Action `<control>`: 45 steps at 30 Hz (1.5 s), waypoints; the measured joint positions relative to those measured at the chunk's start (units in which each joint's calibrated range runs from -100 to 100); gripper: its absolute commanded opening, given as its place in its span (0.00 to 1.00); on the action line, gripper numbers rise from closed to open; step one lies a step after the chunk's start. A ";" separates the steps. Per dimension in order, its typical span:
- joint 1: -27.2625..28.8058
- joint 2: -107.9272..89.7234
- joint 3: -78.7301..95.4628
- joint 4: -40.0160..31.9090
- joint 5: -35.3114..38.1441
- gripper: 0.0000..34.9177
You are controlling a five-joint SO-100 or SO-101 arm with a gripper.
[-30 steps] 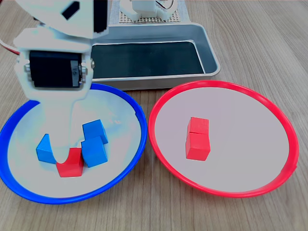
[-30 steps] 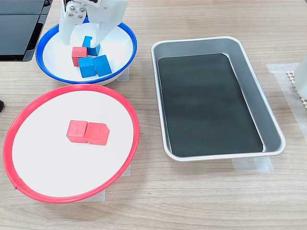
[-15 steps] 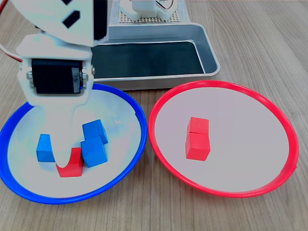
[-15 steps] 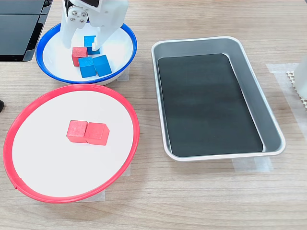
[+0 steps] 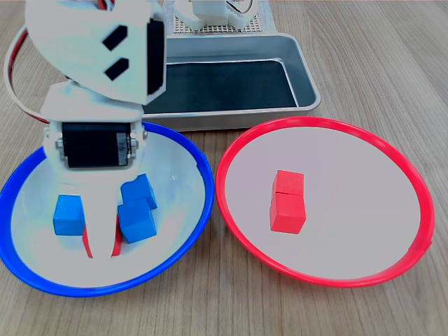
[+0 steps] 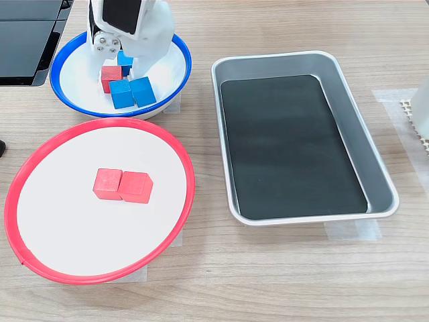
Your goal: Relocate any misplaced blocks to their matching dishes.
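Observation:
A red cube (image 5: 116, 243) (image 6: 109, 76) lies in the blue-rimmed dish (image 5: 208, 183) (image 6: 186, 64) among three blue cubes (image 5: 68, 214) (image 5: 136, 220) (image 5: 140, 187). My gripper (image 5: 102, 241) (image 6: 115, 67) reaches down into this dish with its fingers open around the red cube. In the first exterior view only red slivers show beside the white fingers. The red-rimmed dish (image 5: 325, 122) (image 6: 100, 122) holds two red cubes (image 5: 288, 201) (image 6: 123, 186) side by side, touching.
A silver metal tray (image 5: 301, 63) (image 6: 348, 114) with a dark bottom stands behind the dishes in the first exterior view, to the right in the second exterior view. A dark flat object (image 6: 27, 40) lies at the second exterior view's top left.
The gripper has sunk lower into the blue-rimmed dish and its fingers have stayed apart. One blue cube has turned a little; the other cubes have stayed in place.

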 measured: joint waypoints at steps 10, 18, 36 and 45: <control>-0.62 0.09 0.00 0.00 0.00 0.31; -0.80 0.09 0.00 0.00 0.00 0.37; 1.24 0.09 0.00 -1.79 0.00 0.37; 1.50 0.09 0.00 -2.53 -0.05 0.37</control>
